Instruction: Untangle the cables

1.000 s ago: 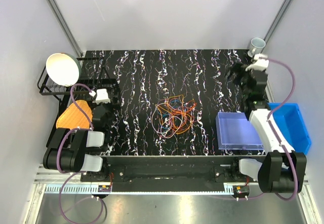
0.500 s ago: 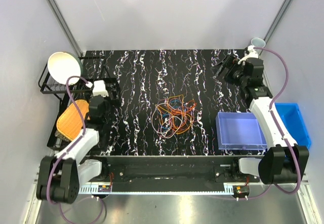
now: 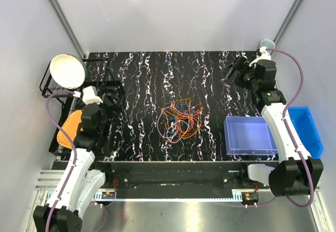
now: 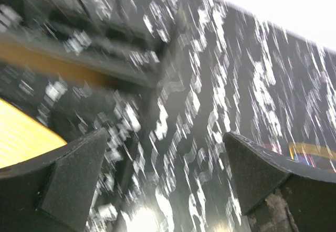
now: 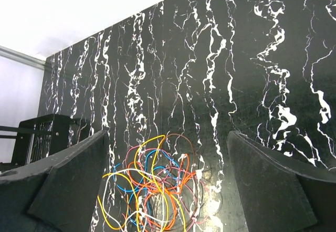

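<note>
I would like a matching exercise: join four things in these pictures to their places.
1. tangle of thin, mostly orange wires
2. round white bowl
3. translucent lilac rectangular tray
4. small pale cup

A. far right corner
B. middle of the black marbled table
C. on the black wire rack
D. beside the blue plastic bin

Pairs: 1-B, 2-C, 3-D, 4-A

The left wrist view is blurred, its tabletop [image 4: 220, 74] streaked. In the right wrist view, the cables [image 5: 152, 185] run off the bottom edge.
</note>
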